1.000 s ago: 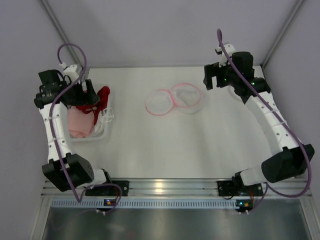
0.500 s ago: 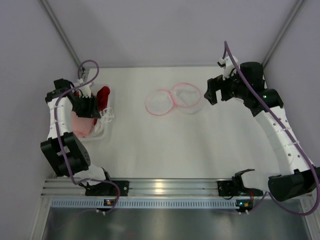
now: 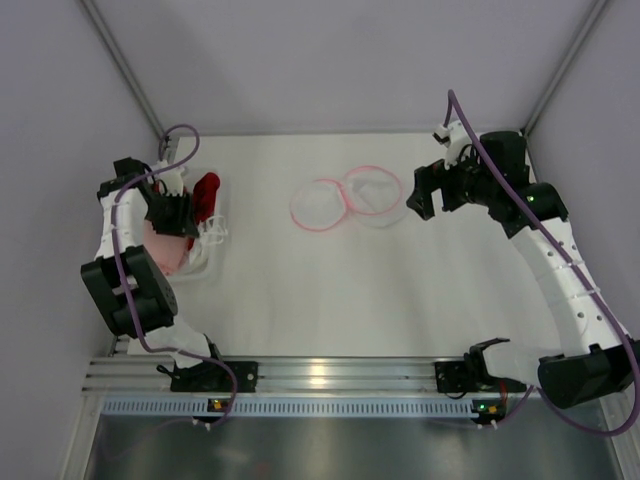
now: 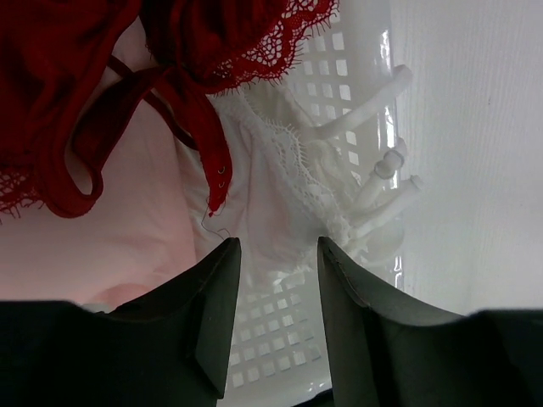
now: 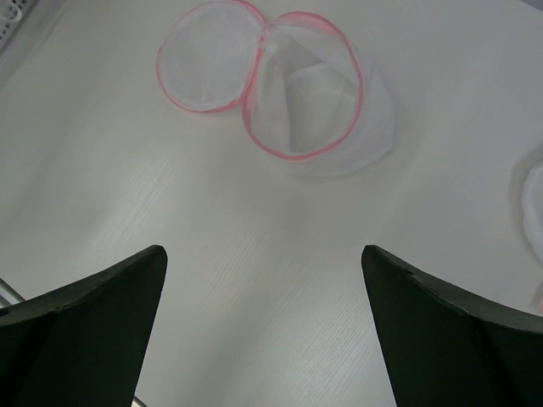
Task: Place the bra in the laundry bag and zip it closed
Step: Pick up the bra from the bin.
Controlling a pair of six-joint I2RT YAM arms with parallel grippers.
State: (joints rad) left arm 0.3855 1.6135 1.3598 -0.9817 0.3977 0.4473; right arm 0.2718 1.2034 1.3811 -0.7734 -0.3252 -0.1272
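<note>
Both hands empty: left hand half-apart at white lace bra in basket, right hand wide apart; pinch fabric, not basket mesh.

— What carries everything?
— A matt white surface, with a faint grain up close.
— And around it?
— Plain pale grey walls at its far, left and right edges, with a slanting metal post at each far corner. An aluminium rail along the near edge catches a glare. Below that lies grey sheet metal.
</note>
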